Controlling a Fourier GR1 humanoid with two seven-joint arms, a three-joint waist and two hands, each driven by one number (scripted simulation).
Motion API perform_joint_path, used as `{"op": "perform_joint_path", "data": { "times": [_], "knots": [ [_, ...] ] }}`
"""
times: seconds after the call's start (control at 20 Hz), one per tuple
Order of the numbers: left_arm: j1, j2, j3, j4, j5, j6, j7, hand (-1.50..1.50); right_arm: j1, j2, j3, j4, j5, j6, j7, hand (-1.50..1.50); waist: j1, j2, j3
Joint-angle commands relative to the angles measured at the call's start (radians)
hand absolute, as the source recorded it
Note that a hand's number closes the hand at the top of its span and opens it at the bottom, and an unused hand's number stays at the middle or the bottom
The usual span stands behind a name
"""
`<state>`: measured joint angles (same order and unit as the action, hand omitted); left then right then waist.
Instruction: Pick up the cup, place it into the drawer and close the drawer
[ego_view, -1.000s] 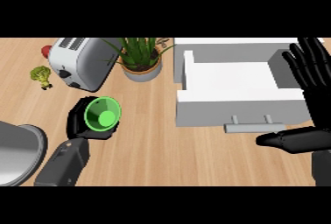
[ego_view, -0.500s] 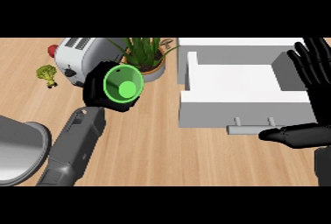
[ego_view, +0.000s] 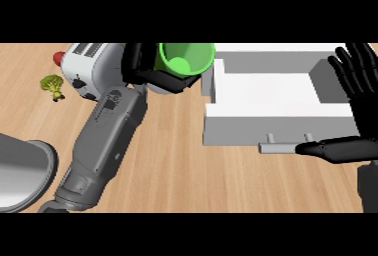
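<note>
Nearest the lower left edge, a grey rounded metal pot (ego_view: 21, 172) juts into view on the wooden counter (ego_view: 184, 175). Beside it the grey left forearm (ego_view: 100, 150) rises at a slant from the bottom edge toward the top of the view.

At the right edge the right hand (ego_view: 356, 107) shows its back, its fingers straight and spread apart, pointing toward the far side, with the thumb (ego_view: 332, 149) stretched out sideways to the left. The thumb's tip lies just beside the drawer's handle (ego_view: 284, 146), a pale bar on two short posts; whether it touches the bar cannot be told. This hand holds nothing.

Past the handle comes the white drawer (ego_view: 277, 122), pulled open, its front wall facing the viewer and its pale inside showing between the side walls.

Farther back, left of the drawer, the left hand (ego_view: 151, 72) is curled round the green cup (ego_view: 184, 59), fingers clamped on its side. The cup is lifted off the counter and tipped so its open mouth and inner bottom face the viewer; it hangs just beside the drawer's far left corner, not inside it.

Behind the forearm stands a white toaster (ego_view: 92, 70), with a small red thing (ego_view: 58, 57) at its far left. A little yellow-green vegetable (ego_view: 52, 86) lies on the counter just left of the toaster.
</note>
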<state>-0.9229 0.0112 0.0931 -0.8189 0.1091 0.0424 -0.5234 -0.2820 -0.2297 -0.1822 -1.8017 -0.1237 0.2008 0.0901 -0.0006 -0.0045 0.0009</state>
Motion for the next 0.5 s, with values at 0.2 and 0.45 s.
{"op": "perform_joint_path", "data": {
  "times": [0.2,0.45],
  "knots": [
    [-0.294,-0.011,-0.058,0.169,0.047,0.202,0.179,1.50,-0.010,0.005,0.014,-0.024,-0.002,-0.001,0.016,-1.50,-0.040,0.012,0.000],
    [-0.377,-0.011,-0.174,0.314,0.113,0.286,0.244,1.50,-0.040,-0.010,0.006,0.028,-0.005,0.017,-0.008,-1.50,-0.062,0.020,0.000]
  ]
}}
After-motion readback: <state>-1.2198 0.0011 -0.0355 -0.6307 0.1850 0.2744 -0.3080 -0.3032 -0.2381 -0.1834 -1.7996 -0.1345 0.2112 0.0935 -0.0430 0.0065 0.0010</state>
